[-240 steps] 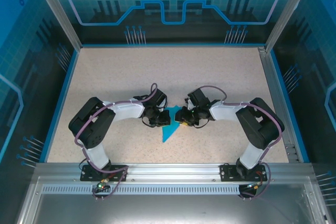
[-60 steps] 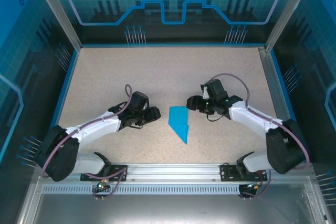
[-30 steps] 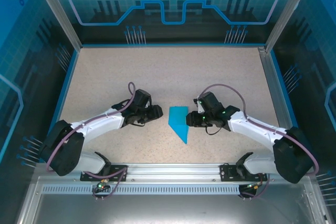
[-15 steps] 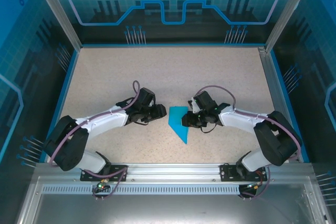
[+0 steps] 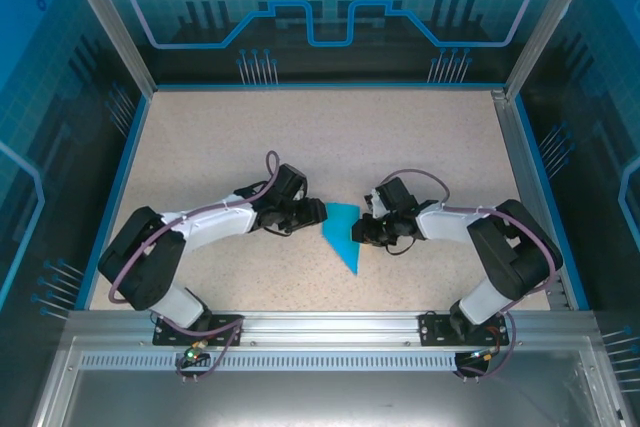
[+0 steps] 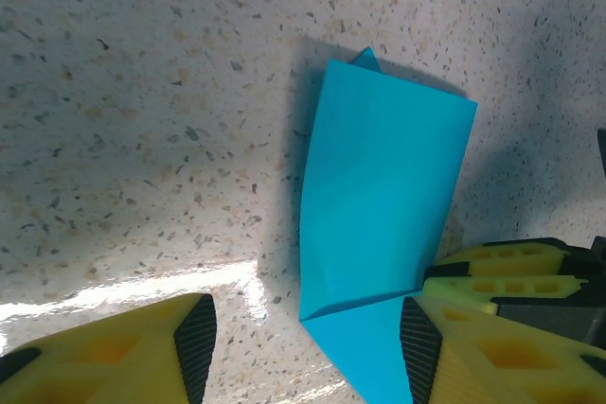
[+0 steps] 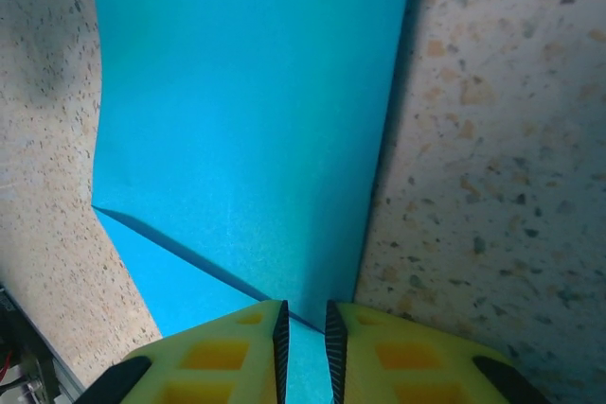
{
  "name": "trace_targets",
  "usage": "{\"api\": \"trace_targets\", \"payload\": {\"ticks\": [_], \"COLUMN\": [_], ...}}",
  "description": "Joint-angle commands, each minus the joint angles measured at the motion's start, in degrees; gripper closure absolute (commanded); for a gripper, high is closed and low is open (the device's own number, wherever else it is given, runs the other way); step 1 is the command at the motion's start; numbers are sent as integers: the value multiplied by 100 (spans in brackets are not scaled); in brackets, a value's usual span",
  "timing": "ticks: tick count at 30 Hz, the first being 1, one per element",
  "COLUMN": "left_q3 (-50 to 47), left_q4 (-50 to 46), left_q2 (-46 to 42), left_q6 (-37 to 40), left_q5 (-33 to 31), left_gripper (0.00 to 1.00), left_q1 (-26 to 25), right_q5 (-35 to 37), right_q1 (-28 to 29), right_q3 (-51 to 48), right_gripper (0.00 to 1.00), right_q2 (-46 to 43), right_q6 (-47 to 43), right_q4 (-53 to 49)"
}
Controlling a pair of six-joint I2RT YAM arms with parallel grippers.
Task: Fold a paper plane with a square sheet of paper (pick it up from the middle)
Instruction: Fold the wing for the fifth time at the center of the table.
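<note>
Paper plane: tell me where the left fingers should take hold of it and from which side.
Take the paper plane by its long edge on the left gripper's side, coming in low from the left. That edge lifts off the table and casts a shadow, so a finger could likely slip under; elsewhere it lies flatter. The right gripper sits at the opposite edge.

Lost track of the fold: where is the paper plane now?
In the top view the paper plane lies on the table between the left tool and right tool, tip toward the near edge.
</note>
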Motion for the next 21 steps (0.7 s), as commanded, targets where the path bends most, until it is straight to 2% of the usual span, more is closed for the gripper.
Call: {"api": "trace_targets", "payload": {"ticks": [1,8,21], "left_q3": [215,406,319], "left_q4": [-37,-178,381], "left_q2": [181,517,931], "left_q6": [-52,-215,-649], "left_q5": [246,382,791], "left_gripper": [42,46,51], "left_q1": [-84,-167,-257], "right_q5": [-25,10,166], "right_q1": [-71,-112,-177], "right_q3": [-215,-293,-385], "right_gripper": [79,79,79], "right_q2": [199,326,317], "right_q6": [78,129,140], "right_q4": [151,219,134]}}
